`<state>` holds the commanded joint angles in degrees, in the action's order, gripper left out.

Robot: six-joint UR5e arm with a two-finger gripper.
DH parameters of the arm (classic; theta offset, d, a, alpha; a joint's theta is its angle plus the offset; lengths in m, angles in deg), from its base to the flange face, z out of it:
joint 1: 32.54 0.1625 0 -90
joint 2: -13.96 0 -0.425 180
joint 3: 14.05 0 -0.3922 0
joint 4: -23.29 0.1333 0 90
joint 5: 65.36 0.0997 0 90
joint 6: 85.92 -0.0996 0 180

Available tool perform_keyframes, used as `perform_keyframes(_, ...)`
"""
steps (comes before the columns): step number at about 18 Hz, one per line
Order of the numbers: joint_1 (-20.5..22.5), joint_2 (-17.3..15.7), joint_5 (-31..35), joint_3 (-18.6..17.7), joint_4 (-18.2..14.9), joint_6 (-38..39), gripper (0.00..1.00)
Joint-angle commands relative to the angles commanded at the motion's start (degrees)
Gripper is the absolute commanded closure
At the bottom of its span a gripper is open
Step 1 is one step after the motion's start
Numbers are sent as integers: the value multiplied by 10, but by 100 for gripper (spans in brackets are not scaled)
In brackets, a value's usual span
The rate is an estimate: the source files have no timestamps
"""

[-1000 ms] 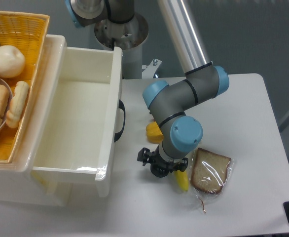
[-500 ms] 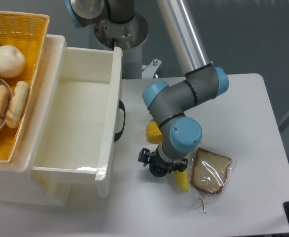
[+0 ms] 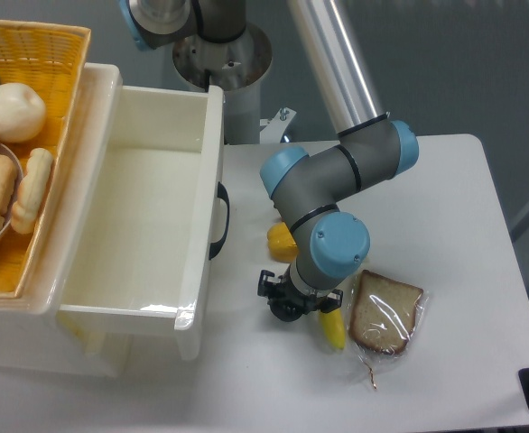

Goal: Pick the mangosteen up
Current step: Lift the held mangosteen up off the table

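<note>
My arm's grey and blue wrist (image 3: 337, 251) points down at the table and hides most of the gripper (image 3: 283, 298) beneath it. Only dark gripper parts stick out at the wrist's lower left. A small glossy black round shape (image 3: 286, 311), which looks like the mangosteen, sits right under those parts at table level. The wrist hides the fingers, so I cannot tell whether they are closed on it.
A yellow pepper (image 3: 281, 241) lies just behind the gripper. Another yellow item (image 3: 334, 330) and a wrapped bread slice (image 3: 386, 312) lie to its right. A white bin (image 3: 147, 212) stands to the left, with a food-filled wicker basket (image 3: 30, 54) beyond it.
The dark gripper parts and the black round shape have shifted a few pixels, as the gripper's fingers began to close. Nothing else has moved.
</note>
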<state>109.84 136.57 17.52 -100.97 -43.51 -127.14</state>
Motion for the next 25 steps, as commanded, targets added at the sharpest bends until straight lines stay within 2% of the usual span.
perform_keyframes(11, 24, -81, 2, -2, -9, -176, 57)
perform_keyframes(16, 58, -113, 3, -9, -50, -268, 59)
perform_keyframes(19, 67, -122, 14, -9, -62, -288, 59)
perform_keyframes(25, 76, -136, 19, -16, -62, -290, 59)
